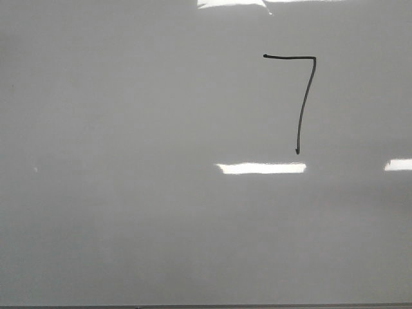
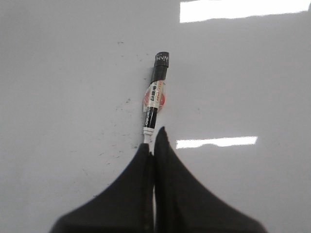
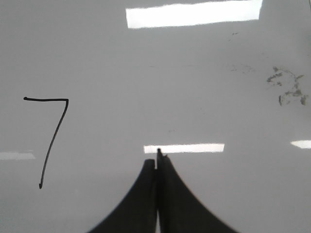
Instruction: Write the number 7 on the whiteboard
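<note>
The whiteboard point(image 1: 129, 193) fills the front view. The number 7 point(image 1: 290, 57) is drawn on it in thin black line at the upper right: a short top bar and a long downstroke. It also shows in the right wrist view point(image 3: 46, 99). My right gripper point(image 3: 154, 156) is shut and empty, above bare board to the side of the 7. My left gripper point(image 2: 153, 137) is shut. A marker point(image 2: 154, 94) with a black end lies on the board just beyond its fingertips, which hide its near end. Neither gripper shows in the front view.
Bright rectangular light reflections sit on the board point(image 1: 261, 168). Faint grey smudges mark the board in the right wrist view point(image 3: 286, 85), and small specks surround the marker in the left wrist view point(image 2: 116, 150). The board's thin dark edge point(image 1: 206, 307) runs along the near side.
</note>
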